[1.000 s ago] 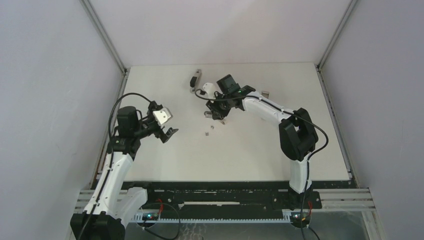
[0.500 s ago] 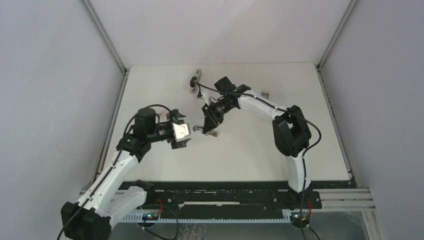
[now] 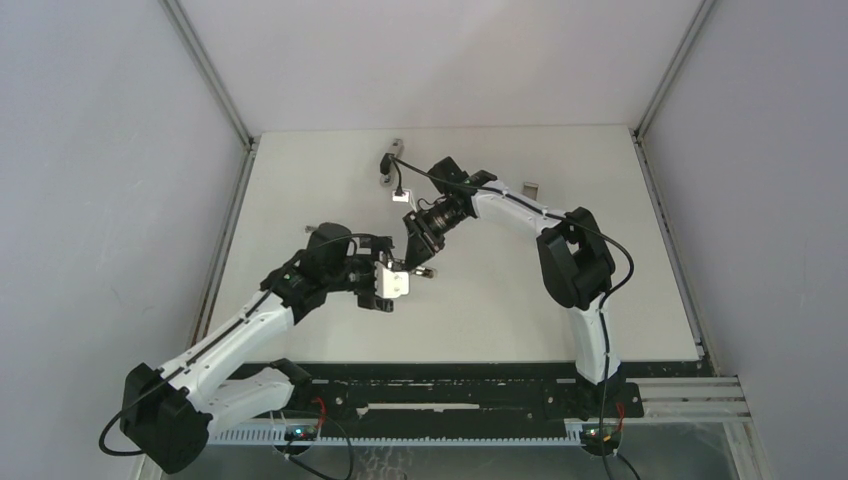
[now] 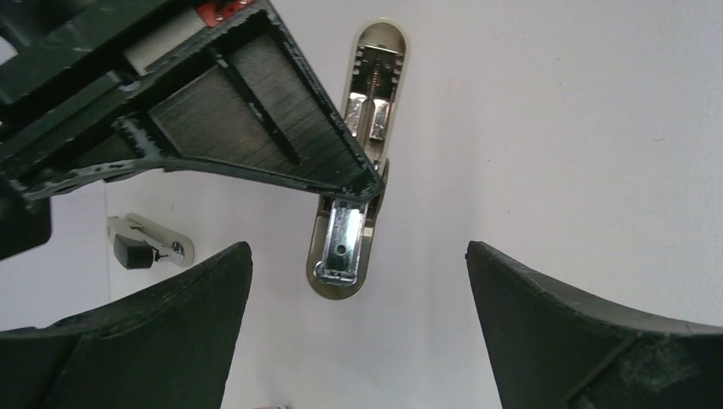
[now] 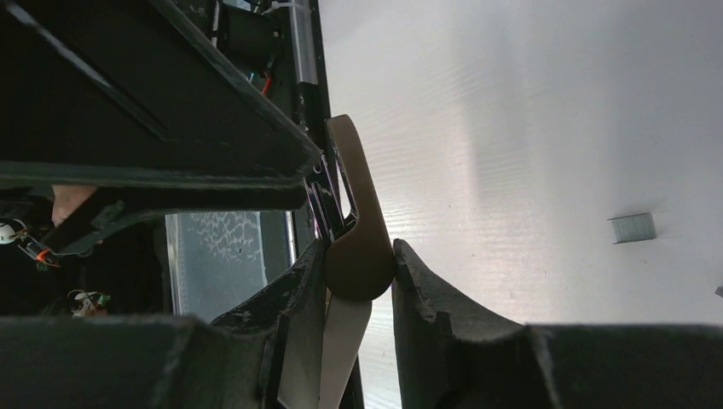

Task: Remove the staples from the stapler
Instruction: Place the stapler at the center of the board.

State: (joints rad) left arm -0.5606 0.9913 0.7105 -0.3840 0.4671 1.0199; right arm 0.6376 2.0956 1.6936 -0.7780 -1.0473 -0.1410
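Big change in the last second: the left arm swung in from the 9 o'clock side of the surface (image 3: pixel 620 300). Its end effector (image 3: pixel 392 283) now sits right at the stapler's 7 o'clock, jaws spread wide with nothing in them.

Meanwhile the right end effector (image 5: pixel 358 251) turned the stapler (image 4: pixel 341 247) round and brought it a bit toward the near edge. It's clamped tight on the stapler's middle, around the centre of the surface and, as far as I can tell, lifted off it. The stapler is unfolded into one long bar, spring channel facing the left wrist camera.

Looks to me like a two-handed move is being set up, with the left going for the open magazine. I can't tell if anything's left in the channel. One strip of staples (image 5: pixel 633 227) lies loose at about 10 o'clock from the stapler. A little tan-and-black tool (image 4: pixel 145 243) sits up at 12.
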